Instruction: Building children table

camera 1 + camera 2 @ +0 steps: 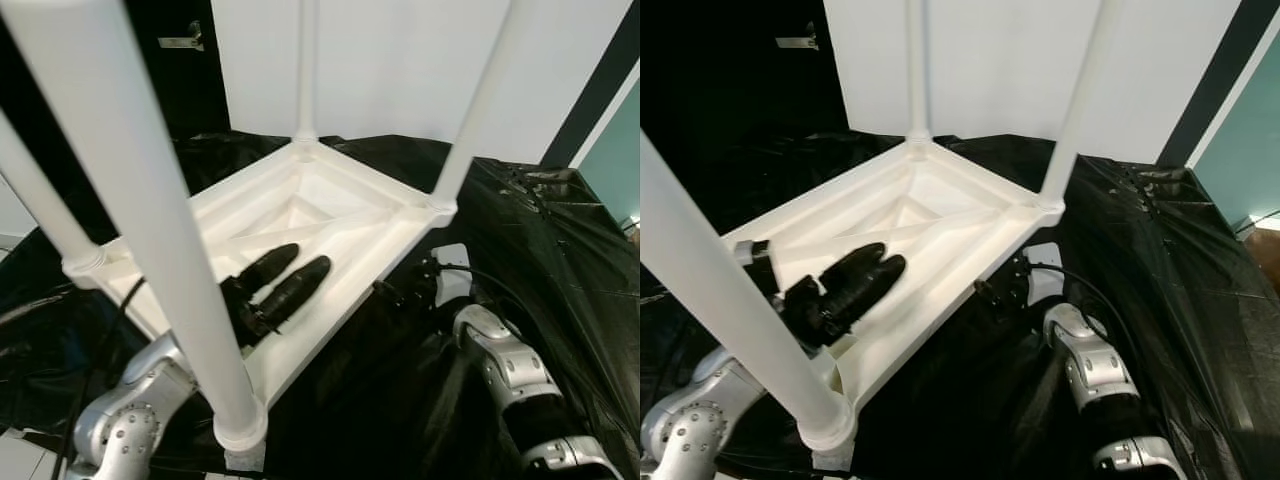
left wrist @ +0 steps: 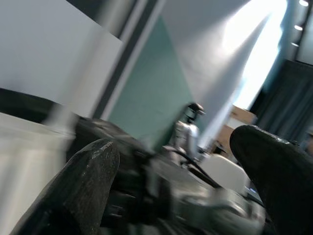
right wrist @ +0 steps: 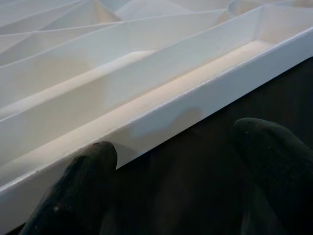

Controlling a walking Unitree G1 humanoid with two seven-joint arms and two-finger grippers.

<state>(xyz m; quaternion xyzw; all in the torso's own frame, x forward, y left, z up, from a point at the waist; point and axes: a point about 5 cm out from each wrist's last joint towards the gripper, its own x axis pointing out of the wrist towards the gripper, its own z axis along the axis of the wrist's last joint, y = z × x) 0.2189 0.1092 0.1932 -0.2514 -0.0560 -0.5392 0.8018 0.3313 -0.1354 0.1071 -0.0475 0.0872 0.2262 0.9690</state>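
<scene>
Overhead, ribbed white plastic table (image 1: 330, 215), tubular legs (image 1: 140, 215) upward; left end effector (image 1: 285, 280) and right end effector (image 3: 171, 186) parted, empty.

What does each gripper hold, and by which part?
Nothing is held. The left gripper is above the upturned white table; the right gripper, fingers apart, faces its side rim.

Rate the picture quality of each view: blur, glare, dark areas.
Left eye view: sharp; the near table leg looms large, the black sheet shows glossy highlights. Left wrist view: motion-blurred, with blown-out glare at one corner behind the left hand. Right wrist view: tabletop rim clear, right hand soft and dark.
</scene>
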